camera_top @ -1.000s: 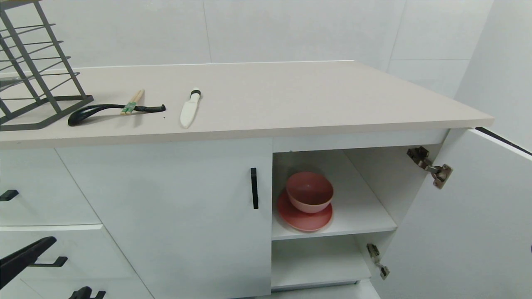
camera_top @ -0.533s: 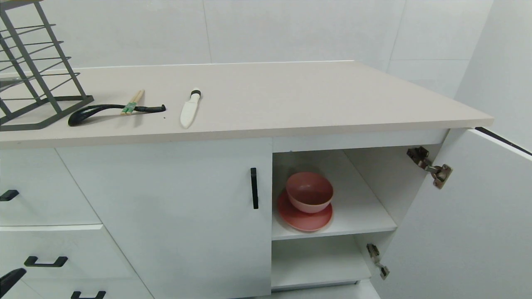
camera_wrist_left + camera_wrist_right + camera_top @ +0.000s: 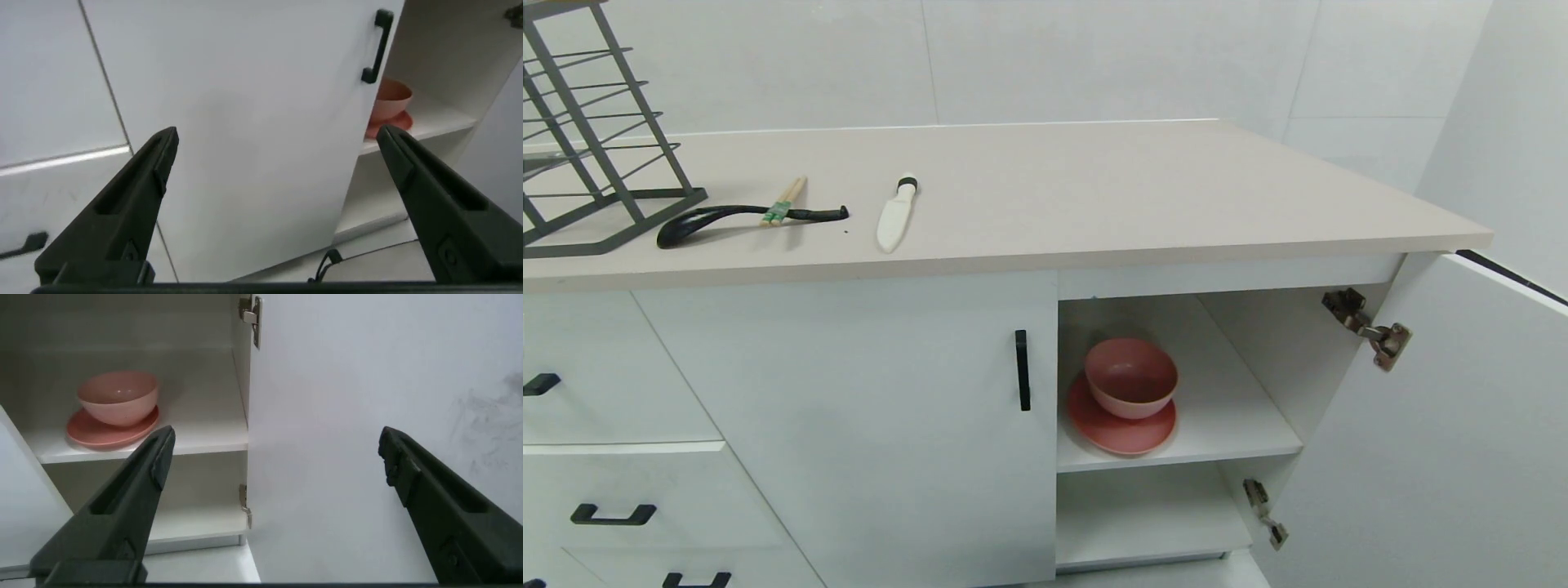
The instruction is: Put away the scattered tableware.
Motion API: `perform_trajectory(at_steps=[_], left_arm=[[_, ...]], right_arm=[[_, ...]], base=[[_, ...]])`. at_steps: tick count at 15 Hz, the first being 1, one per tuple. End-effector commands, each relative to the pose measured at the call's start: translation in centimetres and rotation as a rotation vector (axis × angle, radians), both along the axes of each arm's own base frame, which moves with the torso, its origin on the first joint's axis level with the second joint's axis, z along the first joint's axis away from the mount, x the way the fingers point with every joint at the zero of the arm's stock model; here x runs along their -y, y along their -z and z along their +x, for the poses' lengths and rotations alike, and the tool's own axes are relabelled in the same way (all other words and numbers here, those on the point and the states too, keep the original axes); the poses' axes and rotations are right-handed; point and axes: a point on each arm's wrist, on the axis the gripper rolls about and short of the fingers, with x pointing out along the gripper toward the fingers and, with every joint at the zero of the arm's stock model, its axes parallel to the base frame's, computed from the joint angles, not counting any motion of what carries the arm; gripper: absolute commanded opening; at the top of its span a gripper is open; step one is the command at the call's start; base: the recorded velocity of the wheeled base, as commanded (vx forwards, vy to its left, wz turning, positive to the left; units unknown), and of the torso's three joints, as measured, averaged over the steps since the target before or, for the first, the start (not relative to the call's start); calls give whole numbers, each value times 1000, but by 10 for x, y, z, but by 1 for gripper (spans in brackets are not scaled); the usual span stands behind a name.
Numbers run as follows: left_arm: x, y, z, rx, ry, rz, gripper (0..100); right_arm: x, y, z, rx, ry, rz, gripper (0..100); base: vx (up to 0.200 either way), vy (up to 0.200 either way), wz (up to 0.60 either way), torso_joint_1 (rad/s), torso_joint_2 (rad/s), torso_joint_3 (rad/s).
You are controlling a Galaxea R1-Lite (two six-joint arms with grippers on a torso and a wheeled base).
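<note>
The left fingers [image 3: 131, 204] and right fingers [image 3: 122, 506] stand wide apart, holding nothing, likely readied for a fresh pick. Ahead of the right fingers a pink bowl [image 3: 117, 396] sits on a pink plate [image 3: 110, 431] on the cabinet shelf [image 3: 204, 433], seemingly stowed already; the door [image 3: 368, 416] stands open for more. Farther, well above both, the desk [image 3: 1094, 188] carries a glossy black ladle [image 3: 711, 219], banded wooden chopsticks [image 3: 783, 202] crossing its handle, and a cream knife [image 3: 896, 216].
</note>
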Motion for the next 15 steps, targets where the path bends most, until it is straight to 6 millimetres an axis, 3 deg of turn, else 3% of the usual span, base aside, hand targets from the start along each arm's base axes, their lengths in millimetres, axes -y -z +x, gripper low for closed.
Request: perform_trajectory(at_steps=[1,6,13,15], left_arm=[[0,3,-4,35,-14,0,100],[-5,13,-3,-60,-240,31,100],[-5,14,-3,-69,-253,30,100],[-5,14,-3,-69,-259,20,100]], right_arm=[[0,0,0,-3,-1,1,100],[0,0,0,-4,-1,-14,100],[0,0,0,1,19,-19,100],[0,0,0,1,19,-19,100]], base=[[0,0,0,0,0,0],[0,0,0,0,0,0],[0,0,0,0,0,0],[-200,0,0,2,0,-2]])
